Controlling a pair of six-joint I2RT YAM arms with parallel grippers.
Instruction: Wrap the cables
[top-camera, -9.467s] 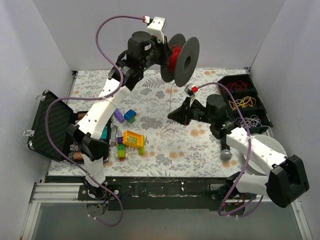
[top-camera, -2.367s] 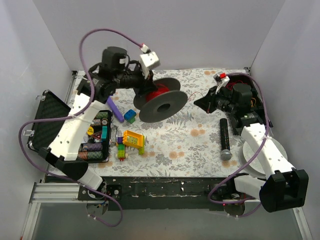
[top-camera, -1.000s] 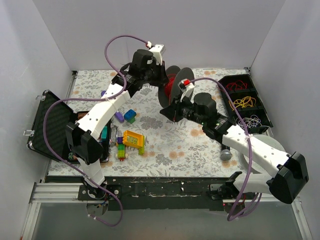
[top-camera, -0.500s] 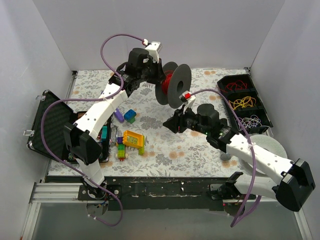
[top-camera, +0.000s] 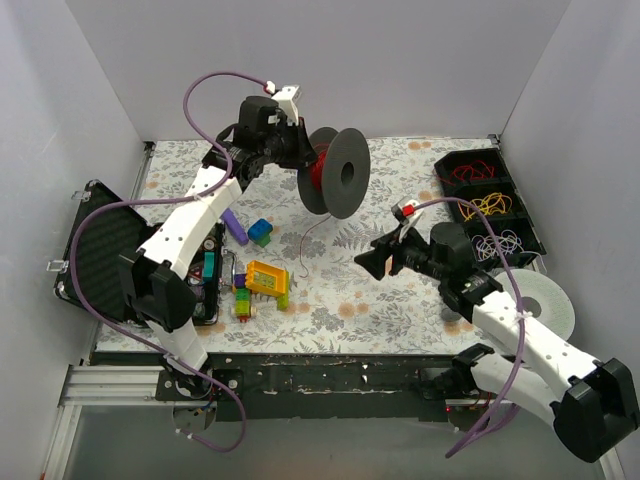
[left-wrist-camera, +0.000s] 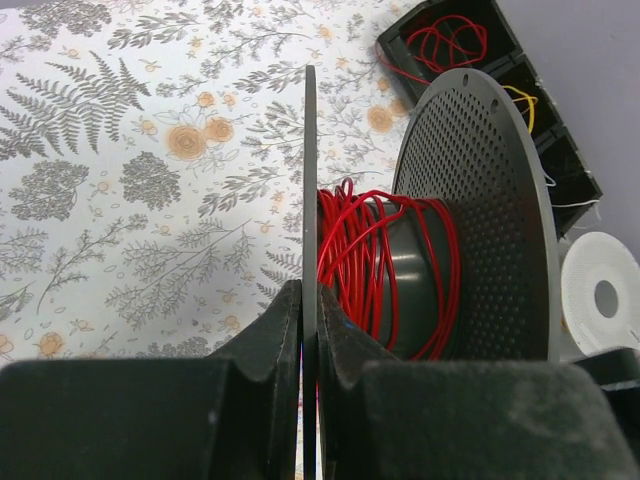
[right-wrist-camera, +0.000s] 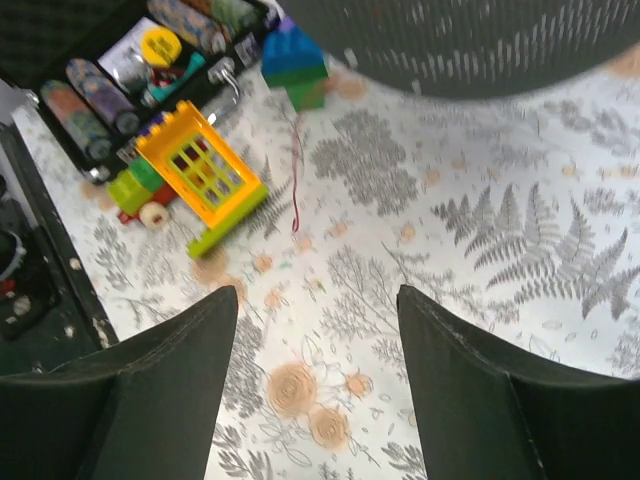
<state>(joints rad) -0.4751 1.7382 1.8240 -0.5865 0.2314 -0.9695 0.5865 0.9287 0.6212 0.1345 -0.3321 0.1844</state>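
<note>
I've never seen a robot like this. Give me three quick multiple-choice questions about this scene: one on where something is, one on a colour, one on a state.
1. Where is the spool?
A. Lying flat on the table
B. Held up by the left hand
C. Inside the black tray

2. What colour is the wire wound on it?
A. Blue
B. Green
C. Red

3. How is the right hand?
A. Open and empty
B. Shut on the wire
C. Shut on a toy block

Answers:
1 B: the left hand's fingers pinch the spool's side disc, holding it up.
2 C: red loops wrap the core.
3 A: its fingers stand apart with nothing between them.
</note>
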